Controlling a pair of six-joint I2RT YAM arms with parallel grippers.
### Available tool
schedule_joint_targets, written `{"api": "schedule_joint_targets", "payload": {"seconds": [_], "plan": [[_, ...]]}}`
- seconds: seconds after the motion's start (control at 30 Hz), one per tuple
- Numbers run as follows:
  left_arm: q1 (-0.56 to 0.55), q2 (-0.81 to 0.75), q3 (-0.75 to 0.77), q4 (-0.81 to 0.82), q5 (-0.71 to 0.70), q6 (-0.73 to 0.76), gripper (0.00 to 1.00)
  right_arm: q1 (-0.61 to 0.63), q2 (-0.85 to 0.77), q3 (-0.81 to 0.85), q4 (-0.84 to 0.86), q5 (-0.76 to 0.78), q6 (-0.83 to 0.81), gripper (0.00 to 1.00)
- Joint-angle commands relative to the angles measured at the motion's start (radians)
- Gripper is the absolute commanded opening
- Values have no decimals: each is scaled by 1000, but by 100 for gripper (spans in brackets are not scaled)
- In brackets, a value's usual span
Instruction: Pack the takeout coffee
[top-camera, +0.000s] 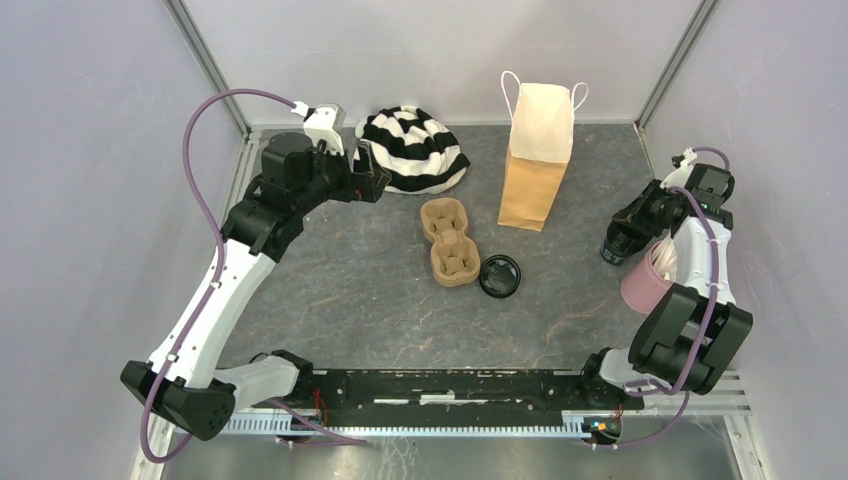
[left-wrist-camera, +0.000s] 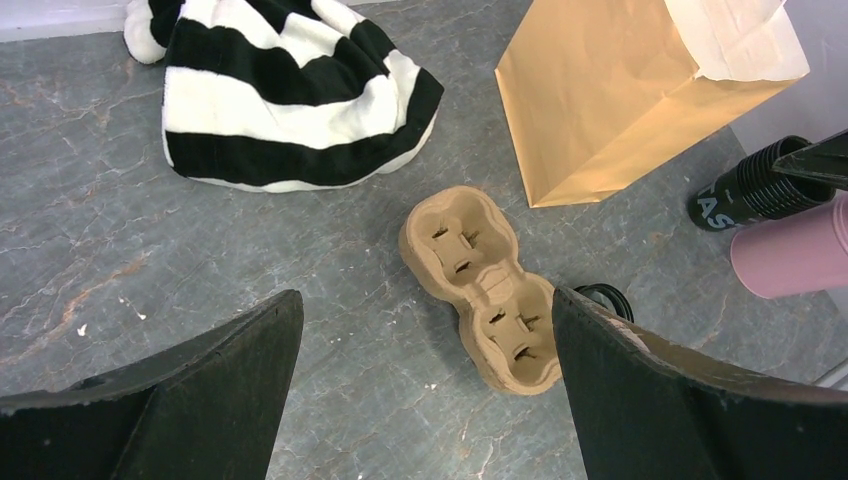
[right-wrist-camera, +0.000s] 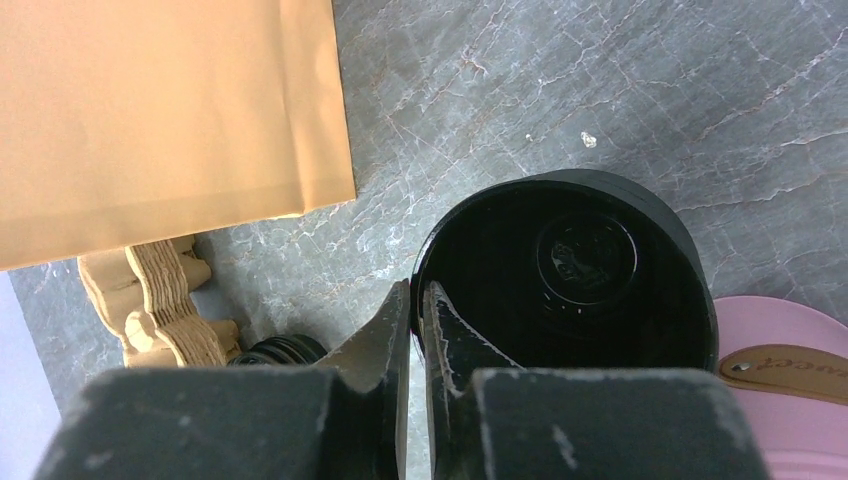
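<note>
— Right pincer clamps the rim of a black coffee cup, one finger outside the wall and the other over the inner edge, at the right side of the grey table.

— Where does that cup sit?

— On the table, directly under the pincer's fingertips. A pink cup is just beside it, on the side nearer the arm's base.

— What lies to that pincer's left?

— A brown paper bag stands upright, farther back and apart from the pincer. Closer in, a cardboard two-cup carrier lies flat. A stack of black lids rests just beside the carrier's near end, between carrier and pincer.

— And the other arm?

— Left pincer hangs above the table with its fingers spread wide and nothing between them, well apart from the black cup and the black lids. A black-and-white striped hat lies just beside it at the back. In its wrist view the carrier shows below and between its fingers.
</note>
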Motion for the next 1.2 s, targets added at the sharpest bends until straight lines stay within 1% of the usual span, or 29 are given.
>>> {"api": "schedule_joint_targets", "payload": {"seconds": [0.0,0.2,0.67,0.77,0.97,1.17], "plan": [[-8,-11,31,26,18,56,100,-4,-44,4,5,1,2,10],[-10,-12,34,25,16,57,100,-4,-54,27,-21,27,-5,5],[-16,-14,33,28,21,58,100,-3,-66,73,-61,44,-7,4],[-19,-14,34,28,19,59,100,-1,-63,79,-79,77,-15,0],[-23,-14,29,29,20,60,100,30,-47,127,-138,169,-45,0],[-25,-14,28,30,21,60,100,110,-10,214,-223,312,-96,0]]}}
